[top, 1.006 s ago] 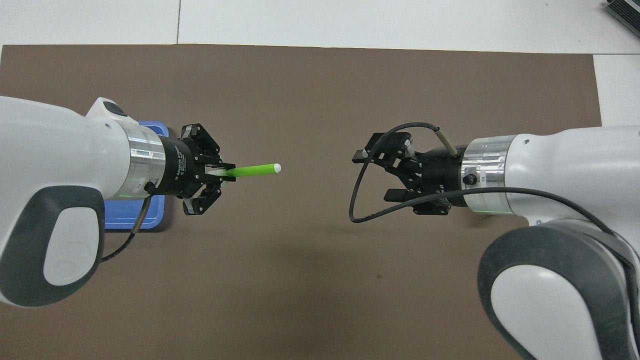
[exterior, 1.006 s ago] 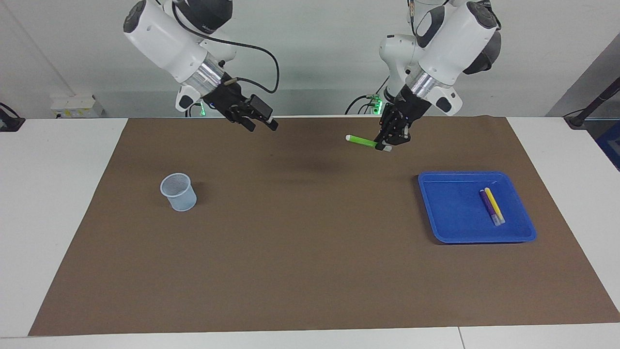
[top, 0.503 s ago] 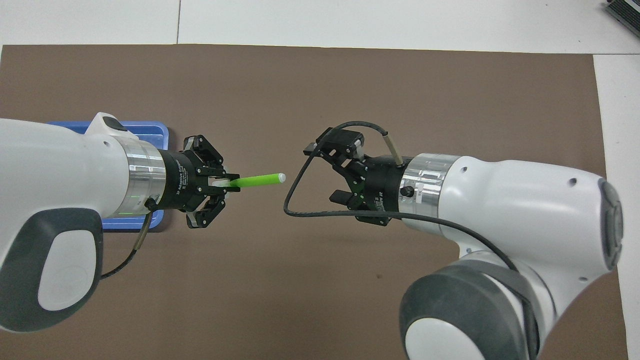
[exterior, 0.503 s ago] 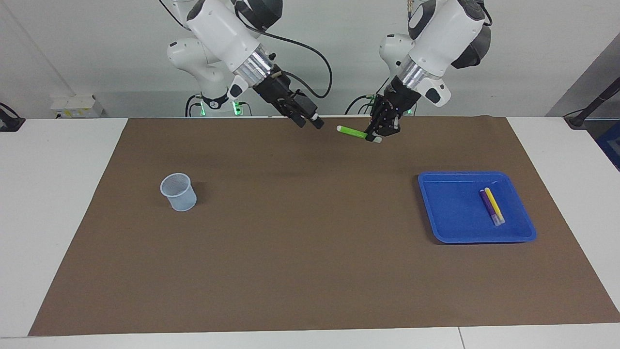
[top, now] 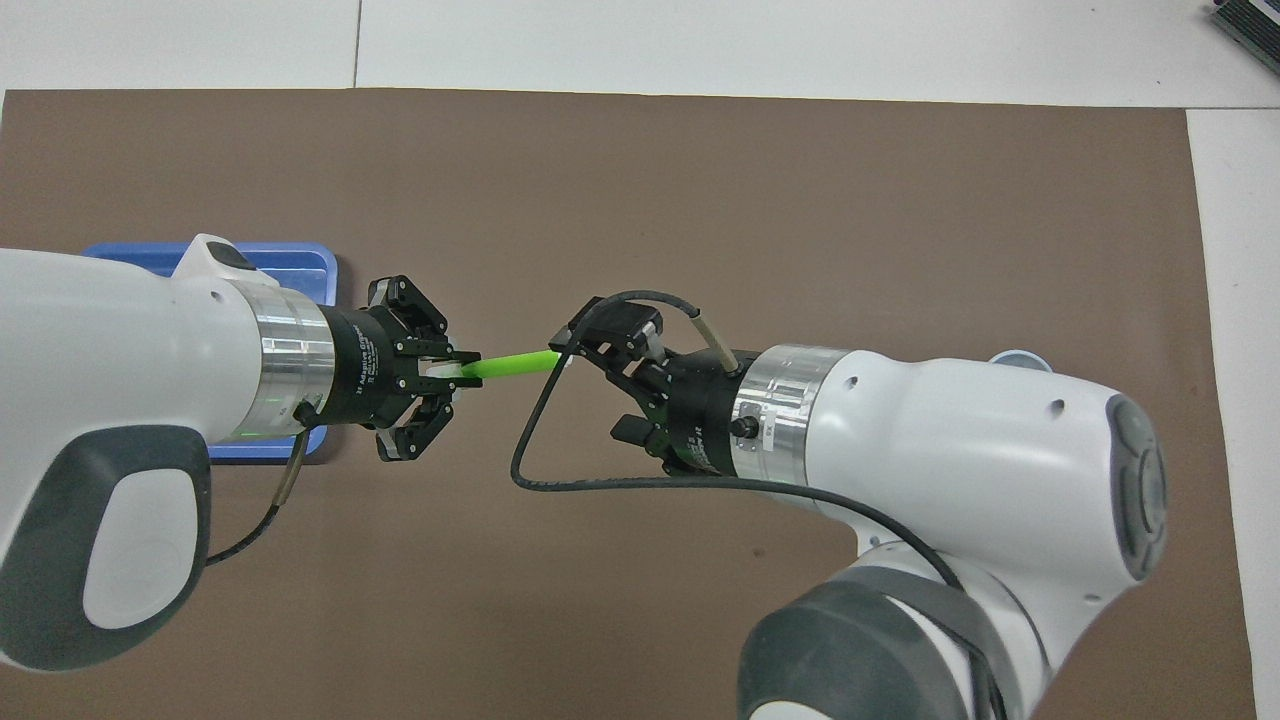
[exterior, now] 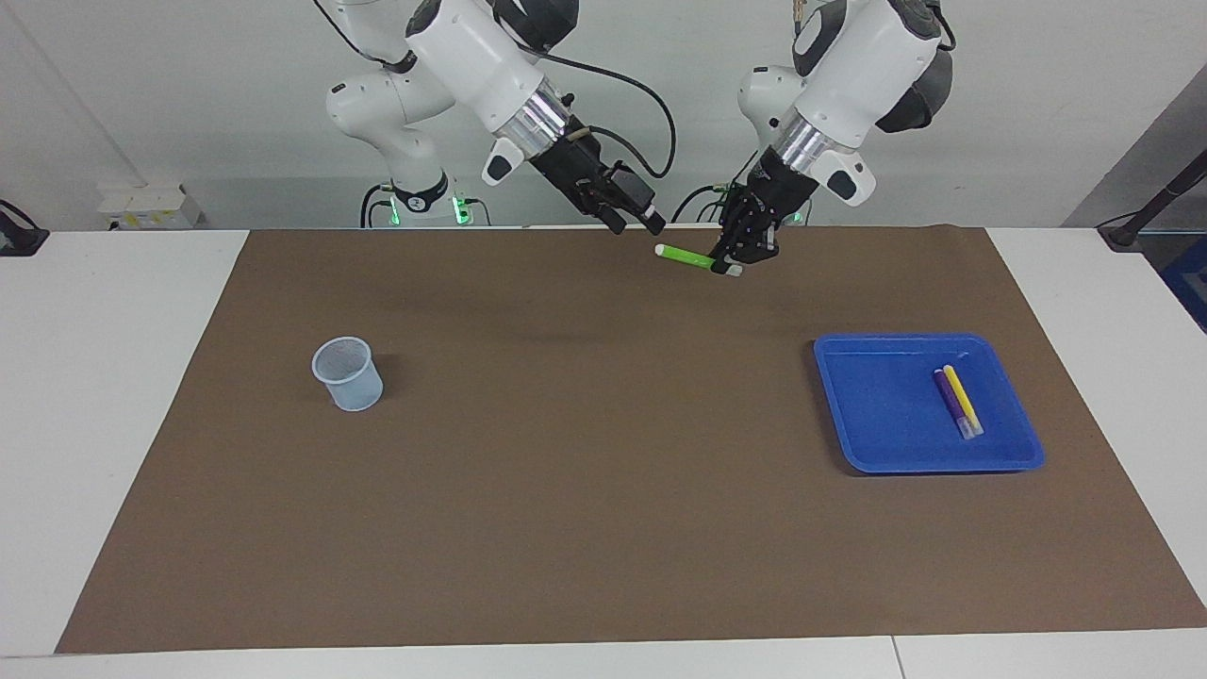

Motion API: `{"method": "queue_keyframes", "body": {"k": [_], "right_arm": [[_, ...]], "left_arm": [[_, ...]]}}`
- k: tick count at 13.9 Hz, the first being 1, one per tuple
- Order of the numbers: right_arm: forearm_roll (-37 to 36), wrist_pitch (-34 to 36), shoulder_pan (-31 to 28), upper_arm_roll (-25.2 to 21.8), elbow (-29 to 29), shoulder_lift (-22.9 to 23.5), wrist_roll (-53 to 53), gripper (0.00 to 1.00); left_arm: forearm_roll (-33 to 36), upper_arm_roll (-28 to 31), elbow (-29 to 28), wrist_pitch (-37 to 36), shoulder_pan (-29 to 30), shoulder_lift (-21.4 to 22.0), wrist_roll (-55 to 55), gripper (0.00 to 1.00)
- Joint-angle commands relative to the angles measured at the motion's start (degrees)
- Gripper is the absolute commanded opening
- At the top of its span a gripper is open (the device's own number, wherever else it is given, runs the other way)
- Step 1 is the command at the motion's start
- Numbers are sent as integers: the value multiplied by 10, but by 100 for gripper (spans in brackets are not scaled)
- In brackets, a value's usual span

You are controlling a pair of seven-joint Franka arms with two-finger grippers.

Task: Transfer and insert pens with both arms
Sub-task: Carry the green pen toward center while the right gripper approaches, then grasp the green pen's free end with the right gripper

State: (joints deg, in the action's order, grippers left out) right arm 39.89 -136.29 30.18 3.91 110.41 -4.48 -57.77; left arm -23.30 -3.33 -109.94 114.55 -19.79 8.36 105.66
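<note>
My left gripper [exterior: 738, 256] [top: 452, 366] is shut on one end of the bright green pen [exterior: 684, 256] [top: 512, 363] and holds it level in the air over the brown mat. My right gripper [exterior: 639, 223] [top: 592, 388] is open and faces it. The pen's free whitish end lies right at the right gripper's upper finger [top: 572, 338]; I cannot tell whether they touch. The purple pen [exterior: 950, 404] and the yellow pen [exterior: 963, 399] lie side by side in the blue tray [exterior: 882, 438].
A pale mesh cup [exterior: 347, 374] stands upright on the brown mat [exterior: 603, 490] toward the right arm's end; only its rim [top: 1020, 357] peeks past the right arm from overhead. The left arm covers most of the tray [top: 295, 262] there.
My right gripper has swung in toward the left gripper, closing the gap until its open fingers reach the pen's free end. The left gripper with the green pen shifted slightly sideways, then held still.
</note>
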Motion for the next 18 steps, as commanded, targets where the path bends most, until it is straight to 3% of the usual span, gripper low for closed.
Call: {"method": "queue_keyframes", "body": {"k": [1, 6, 10, 16, 18], "right_arm": [[16, -39, 22, -2, 8, 10, 2, 100], [15, -83, 29, -2, 6, 28, 9, 98], [15, -108, 33, -1, 2, 41, 0, 81], [15, -104, 47, -1, 2, 40, -10, 77], [15, -103, 47, -1, 2, 40, -7, 65]], "left_arm": [[-10, 9, -22, 13, -11, 21, 8, 0], [-10, 9, -22, 12, -19, 23, 13, 0], [-9, 9, -22, 12, -19, 23, 16, 0], [-9, 9, -23, 12, -19, 23, 16, 0], [-9, 9, -23, 11, -19, 23, 16, 0]]}}
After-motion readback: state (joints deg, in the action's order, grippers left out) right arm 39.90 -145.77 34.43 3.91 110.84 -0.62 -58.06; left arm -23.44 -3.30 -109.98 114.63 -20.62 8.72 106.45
